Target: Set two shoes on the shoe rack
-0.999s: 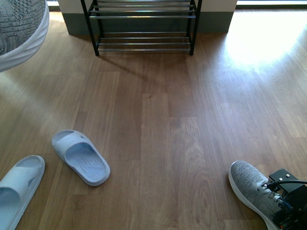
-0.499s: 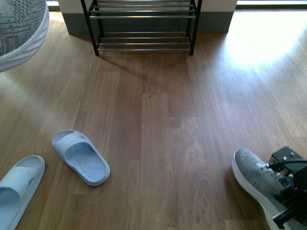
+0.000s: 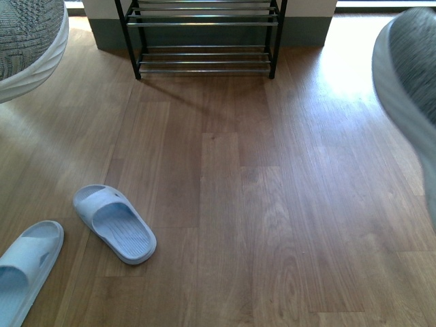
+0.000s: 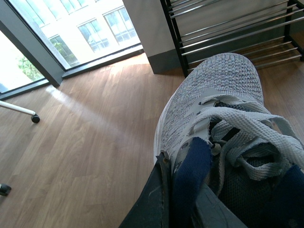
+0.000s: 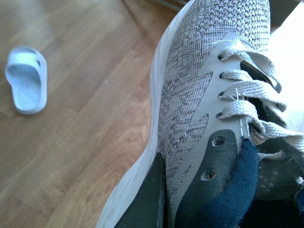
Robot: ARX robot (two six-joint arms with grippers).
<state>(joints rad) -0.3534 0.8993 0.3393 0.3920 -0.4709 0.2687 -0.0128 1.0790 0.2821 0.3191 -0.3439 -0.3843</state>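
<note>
Inspection, both arms loaded. My left claw (image 4: 183, 194) is pinching the left sneaker (image 4: 213, 104) at its navy collar. One finger sits outside the wall and the other is hidden inside the shoe, so I judge the pinch from the squeezed collar. My right claw (image 5: 183, 204) grips the right sneaker (image 5: 199, 85) in the same manner. Both shoes hang clear of the floor.

Key relation: the shoe rack (image 4: 228, 33) lies straight ahead of the left claw, beyond the toe, and that shoe's long axis points toe-first at the rods. From the right claw the rack sits ahead and across to its left. I judge the left arm nearer, so it should go first.

Two pale blue slides (image 3: 114, 223) lie on the floor below, on the left claw's side, well apart from the rack
</note>
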